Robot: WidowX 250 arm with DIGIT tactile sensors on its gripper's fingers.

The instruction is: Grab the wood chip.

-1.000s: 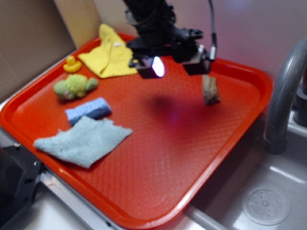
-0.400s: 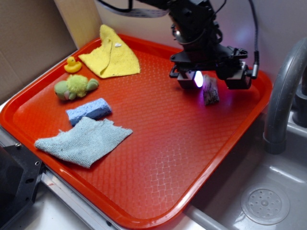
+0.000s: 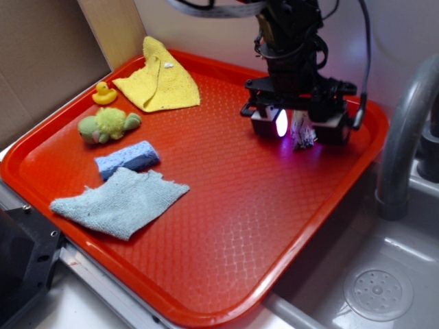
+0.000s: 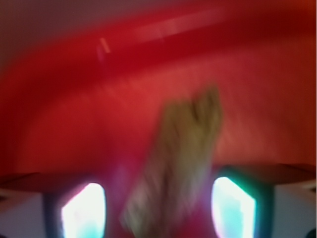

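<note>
The gripper [image 3: 300, 130] stood open astride the wood chip [image 3: 300, 131] near the red tray's [image 3: 206, 301] far-right rim, the grey faucet [image 3: 405, 137] beyond; cloths and toys lay well apart, tray centre bare.

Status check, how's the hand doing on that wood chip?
Hand open, low over the tray, fingers either side of the chip. Chip not gripped yet. Nothing in the way.

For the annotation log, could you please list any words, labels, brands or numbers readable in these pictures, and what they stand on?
None: no readable text shows in either view.
The red tray, cloths, toys, wood chip and pincer carry no visible lettering.
The wrist view is too blurred to read.
</note>
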